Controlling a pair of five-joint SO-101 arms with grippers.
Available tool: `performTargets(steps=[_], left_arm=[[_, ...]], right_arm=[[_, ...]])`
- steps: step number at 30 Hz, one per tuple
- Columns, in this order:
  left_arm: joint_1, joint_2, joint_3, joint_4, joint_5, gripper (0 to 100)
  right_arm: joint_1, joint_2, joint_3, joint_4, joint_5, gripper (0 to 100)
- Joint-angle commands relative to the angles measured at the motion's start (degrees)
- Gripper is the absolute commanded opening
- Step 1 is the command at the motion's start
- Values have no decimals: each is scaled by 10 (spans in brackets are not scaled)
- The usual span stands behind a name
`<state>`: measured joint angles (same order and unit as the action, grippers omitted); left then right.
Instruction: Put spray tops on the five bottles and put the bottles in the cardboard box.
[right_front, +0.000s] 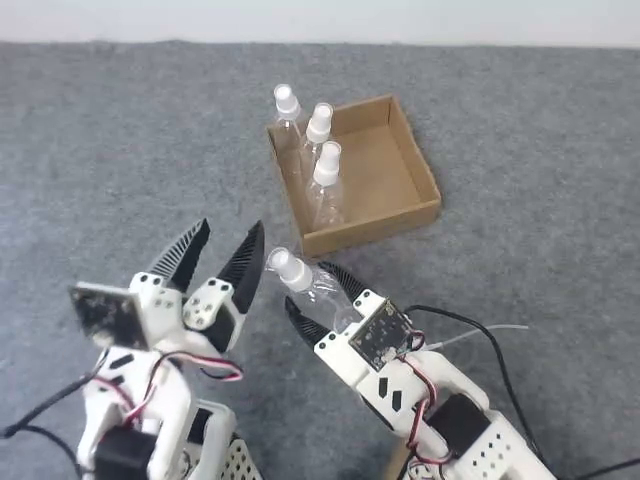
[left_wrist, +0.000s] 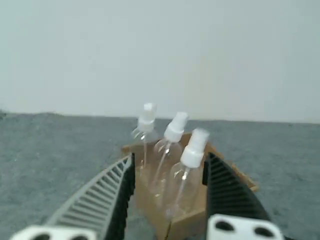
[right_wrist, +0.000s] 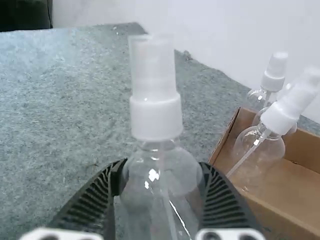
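You're working over a grey, carpet-like covering (right_front: 110, 140) that spreads across the whole table, its nap flat and even wherever it shows. Along its far edge you have a plain pale wall (right_front: 320, 18). In the right wrist view a dark object (right_wrist: 25, 14) stands where covering meets wall, cut off too much to identify.

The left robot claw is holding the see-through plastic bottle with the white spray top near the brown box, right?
No. The right gripper holds the clear plastic bottle with the white spray top near the brown cardboard box. The right wrist view shows it between that gripper's fingers; the left gripper is open and empty.
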<state>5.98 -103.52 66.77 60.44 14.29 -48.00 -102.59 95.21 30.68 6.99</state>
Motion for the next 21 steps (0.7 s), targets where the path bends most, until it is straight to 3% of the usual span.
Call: performTargets(steps=[1, 10, 21], left_arm=[[-18, -11, 38, -35, -3, 203], [-12, -11, 107, -66, -6, 203], [55, -11, 108, -43, -25, 203]], right_arm=[[9, -14, 12, 1, 9, 62], [9, -14, 12, 1, 8, 62], [9, -14, 12, 6, 8, 62]])
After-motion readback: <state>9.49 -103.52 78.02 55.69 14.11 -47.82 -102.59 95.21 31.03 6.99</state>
